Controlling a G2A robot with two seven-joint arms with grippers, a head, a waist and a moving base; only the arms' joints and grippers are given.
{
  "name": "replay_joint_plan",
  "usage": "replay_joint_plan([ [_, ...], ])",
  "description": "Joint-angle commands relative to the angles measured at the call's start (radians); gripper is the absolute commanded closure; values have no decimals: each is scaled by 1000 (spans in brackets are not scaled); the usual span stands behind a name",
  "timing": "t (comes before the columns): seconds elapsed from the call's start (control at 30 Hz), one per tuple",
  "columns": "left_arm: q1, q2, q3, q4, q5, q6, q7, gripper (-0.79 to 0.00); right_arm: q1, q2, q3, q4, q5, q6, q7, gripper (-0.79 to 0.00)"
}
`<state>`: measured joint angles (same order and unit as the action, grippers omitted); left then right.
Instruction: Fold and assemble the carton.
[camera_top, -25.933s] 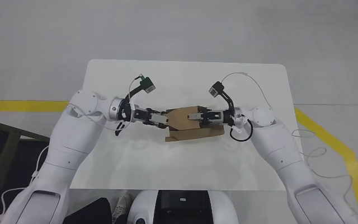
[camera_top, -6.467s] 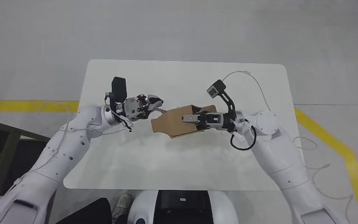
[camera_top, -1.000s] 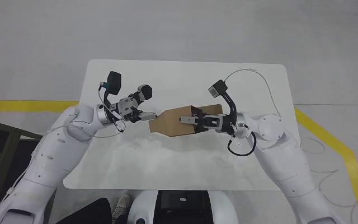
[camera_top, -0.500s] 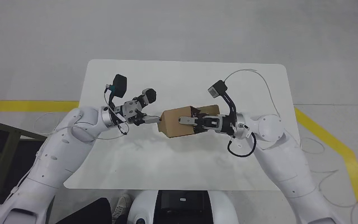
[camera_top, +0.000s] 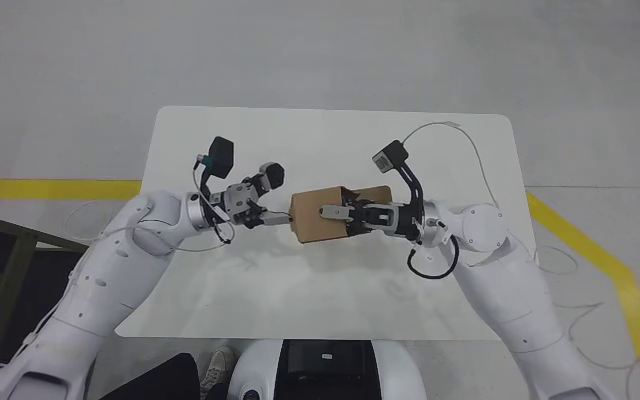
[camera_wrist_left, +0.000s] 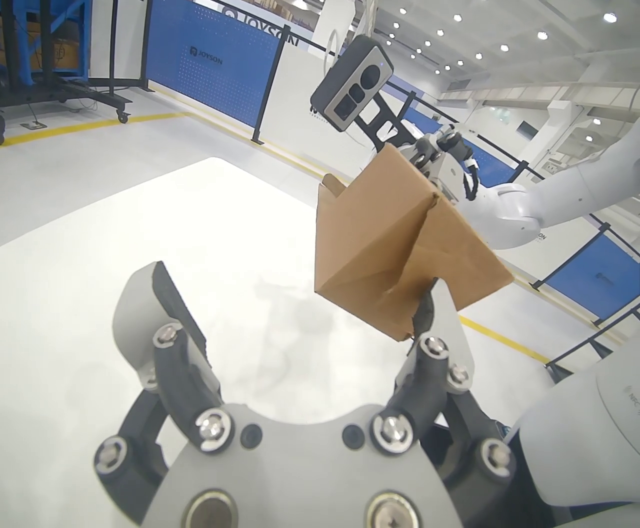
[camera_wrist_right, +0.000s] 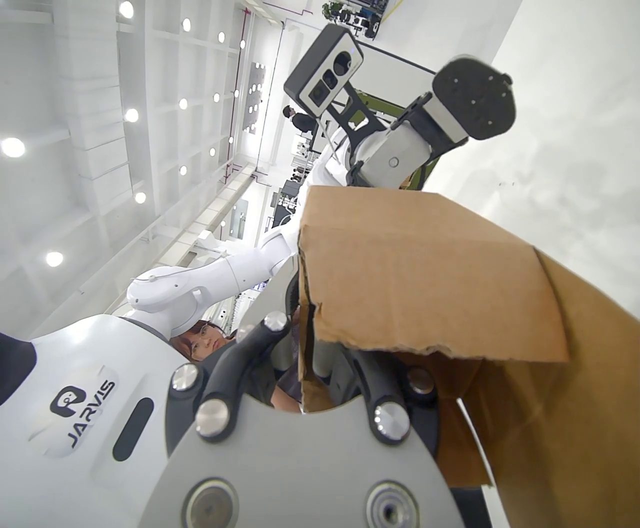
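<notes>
Left gripper (camera_wrist_left: 300, 305): fingers spread wide, one fingertip touching the folded end of the carton (camera_wrist_left: 400, 240). Carton: brown, part-assembled, over the middle of the white worktop (camera_top: 330, 290), end flaps folded inward. Right gripper (camera_top: 335, 213), at the carton's far end: fingers pinching a carton wall.

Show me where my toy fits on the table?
Bare table lies along the far edge, beyond the carton, and along the near edge. The middle is crowded: the right gripper clamps the carton and the open left gripper touches its end.
</notes>
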<state>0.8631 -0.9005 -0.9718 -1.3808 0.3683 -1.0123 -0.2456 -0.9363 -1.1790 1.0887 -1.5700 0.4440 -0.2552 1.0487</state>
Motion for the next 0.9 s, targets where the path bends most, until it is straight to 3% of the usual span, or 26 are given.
replay_joint_plan([
  [0.0,-3,-2,6,4,-1,0,-2,-785,0,0,0,2,4,0,1,0],
  [0.87,-42,-22,45,23,-17,0,-15,-785,23,-12,-44,33,20,-4,8,0],
])
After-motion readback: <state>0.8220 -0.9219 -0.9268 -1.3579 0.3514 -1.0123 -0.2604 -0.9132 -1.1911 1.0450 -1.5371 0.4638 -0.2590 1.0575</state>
